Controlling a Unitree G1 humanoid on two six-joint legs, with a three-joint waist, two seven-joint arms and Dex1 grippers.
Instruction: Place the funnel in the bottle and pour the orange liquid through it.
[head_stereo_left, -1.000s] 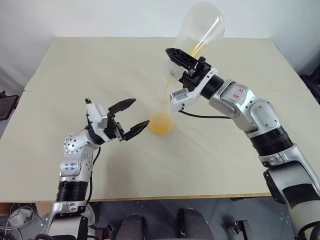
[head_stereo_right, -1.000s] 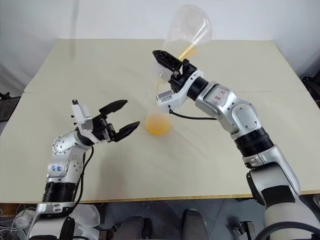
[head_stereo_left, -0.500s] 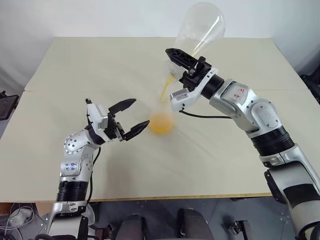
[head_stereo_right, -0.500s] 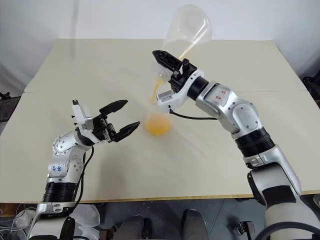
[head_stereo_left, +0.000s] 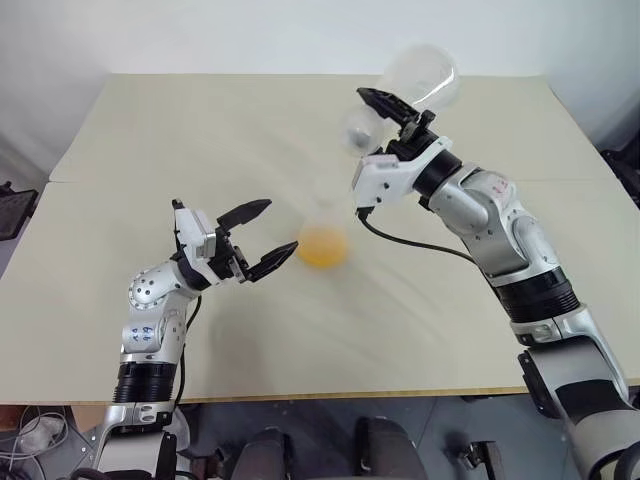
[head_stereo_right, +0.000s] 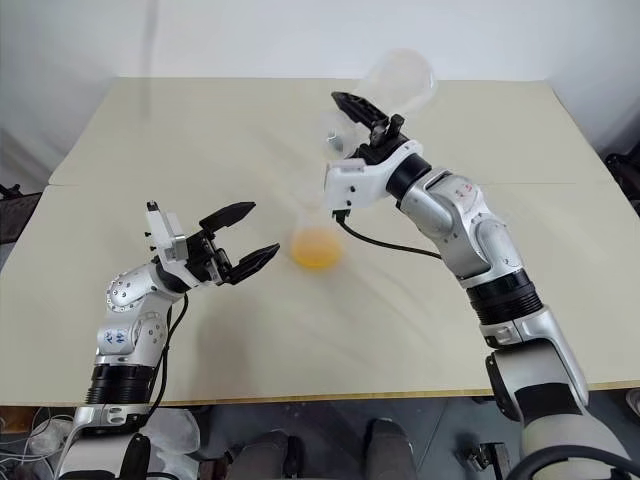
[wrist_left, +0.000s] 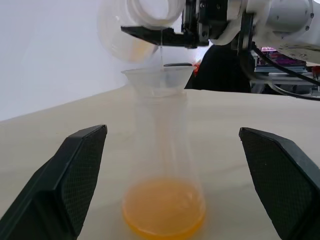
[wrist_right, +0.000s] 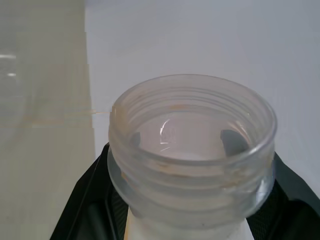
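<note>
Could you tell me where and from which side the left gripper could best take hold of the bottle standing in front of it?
Probably the bottle by its straight neck, below the funnel and above the orange liquid. It stands upright directly between the open jaws of the left gripper, so a level approach straight ahead from that side looks easiest. The rounded base flares wider and would slip more.

You've got one small clear flask-like bottle (wrist_left: 164, 190) standing on one pale beige table (head_stereo_left: 150, 150), and one clear plastic funnel (wrist_left: 157, 79) seated in its neck. One pool of orange liquid (wrist_left: 164, 207) sits in that bottle's base. One large clear conical flask (head_stereo_left: 415, 80) is up in the air, tipped. Two black two-fingered grippers: the left gripper (head_stereo_left: 268, 235), the right gripper (head_stereo_left: 385, 105).
</note>
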